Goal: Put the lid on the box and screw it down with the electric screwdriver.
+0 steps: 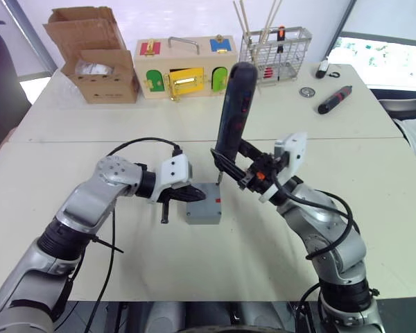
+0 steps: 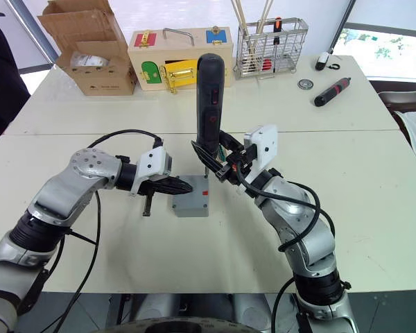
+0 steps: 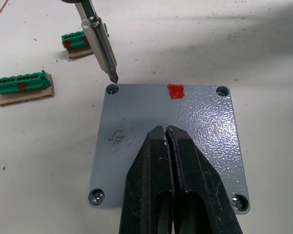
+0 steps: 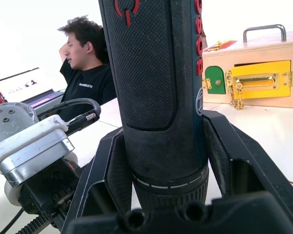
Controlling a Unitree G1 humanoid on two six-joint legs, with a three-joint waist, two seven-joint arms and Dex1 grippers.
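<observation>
My right claw point(image 2: 218, 166) grips the electric screwdriver point(image 2: 209, 104) tight and holds it almost straight up. Its thin metal tip point(image 3: 101, 44) points down at one corner screw hole of the lid point(image 3: 195, 126). The lid sits flat on the box point(image 1: 204, 210) (the one with a small red mark), in the middle of the white table point(image 1: 347, 139). My left claw point(image 3: 167, 146) is pinched closed, empty, and presses its tips down on the lid.

White table point(image 1: 374, 208), box point(image 1: 204, 208), carton point(image 1: 97, 62)

Speckled glossy lid point(image 3: 185, 131), knurled black electric screwdriver point(image 4: 156, 73)
</observation>
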